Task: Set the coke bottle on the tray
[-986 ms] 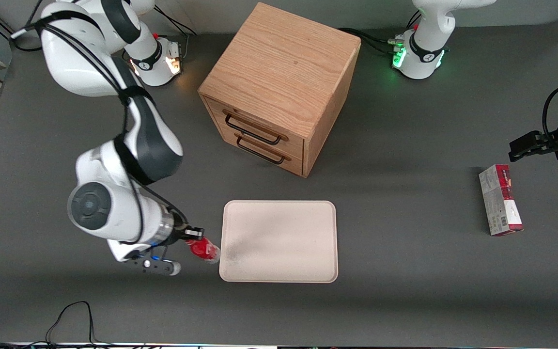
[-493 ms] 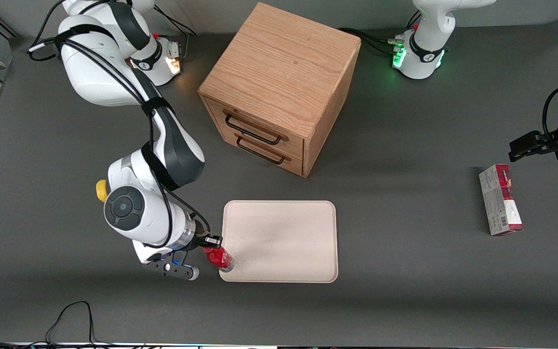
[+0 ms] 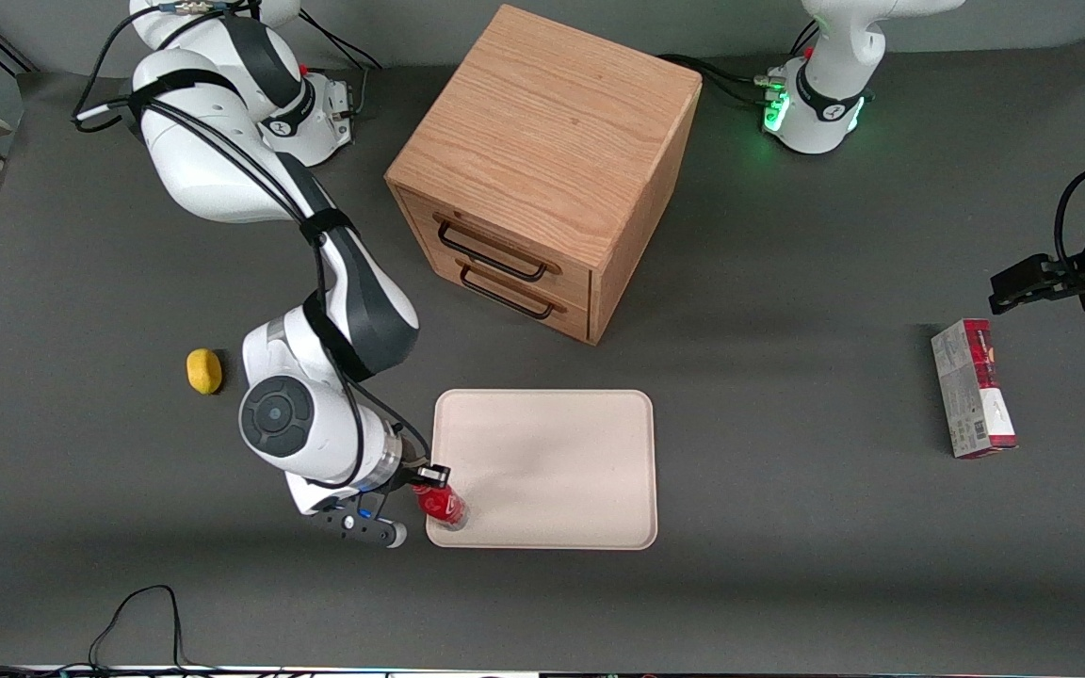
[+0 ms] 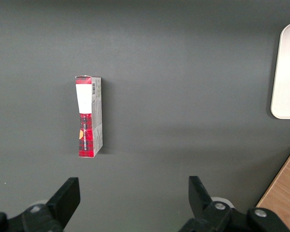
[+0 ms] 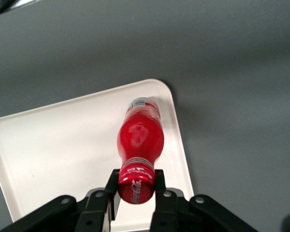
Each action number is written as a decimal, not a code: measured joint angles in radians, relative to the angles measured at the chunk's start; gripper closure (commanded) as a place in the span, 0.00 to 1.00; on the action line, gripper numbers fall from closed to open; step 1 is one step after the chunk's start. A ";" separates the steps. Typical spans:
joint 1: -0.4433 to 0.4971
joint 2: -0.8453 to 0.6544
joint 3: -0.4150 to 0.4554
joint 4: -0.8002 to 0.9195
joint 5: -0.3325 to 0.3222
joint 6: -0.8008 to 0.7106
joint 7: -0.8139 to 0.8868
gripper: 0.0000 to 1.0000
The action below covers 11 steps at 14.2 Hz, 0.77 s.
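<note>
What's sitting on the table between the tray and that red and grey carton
Nothing; the front view shows only bare dark table between the tray and the carton. The gripper holds the coke bottle over the tray's corner.

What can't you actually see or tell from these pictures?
- Front view: whether the bottle touches the tray; the tool holds it by the cap.
- Right wrist view: the bottle's script is too small to read.
- Left wrist view: the carton print is too small; the tray is cut off at the edge.
</note>
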<state>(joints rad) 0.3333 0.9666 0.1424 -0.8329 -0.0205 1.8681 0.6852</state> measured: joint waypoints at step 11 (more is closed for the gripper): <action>0.017 0.011 -0.003 0.002 -0.004 -0.006 0.012 0.00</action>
<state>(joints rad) 0.3498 0.9773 0.1392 -0.8313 -0.0248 1.8623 0.6973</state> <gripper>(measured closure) 0.339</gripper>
